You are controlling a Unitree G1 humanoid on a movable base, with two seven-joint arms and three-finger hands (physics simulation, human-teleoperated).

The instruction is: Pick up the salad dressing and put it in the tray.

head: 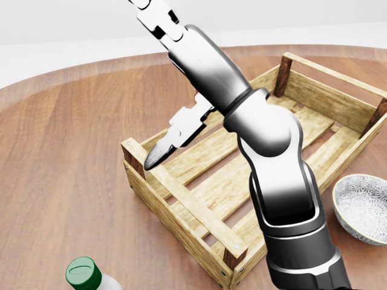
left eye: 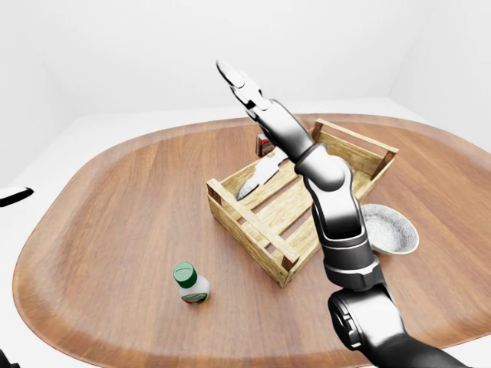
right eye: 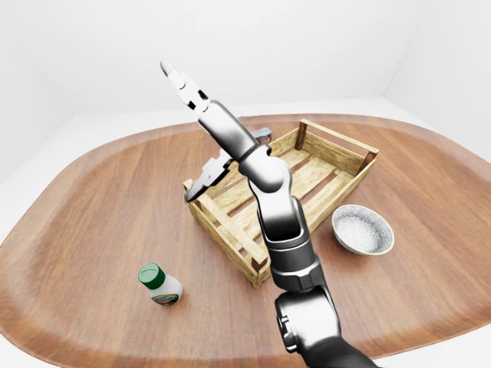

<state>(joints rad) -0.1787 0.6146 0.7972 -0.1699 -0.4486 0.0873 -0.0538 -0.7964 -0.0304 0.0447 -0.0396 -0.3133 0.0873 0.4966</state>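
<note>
Currently your right hand (right eye: 201, 130) is raised above the table (right eye: 92, 199), fingers spread wide and holding nothing; one finger points up toward the far edge, another hangs over the tray's (right eye: 230, 234) left corner. Salad dressing (right eye: 159, 284), green cap, stands upright on the bare wood near the table's near-left edge, well apart from the tray and from your hand. Patterned bowl (right eye: 363, 229) sits just beside the tray's right side. Left hand: cannot tell.
</note>
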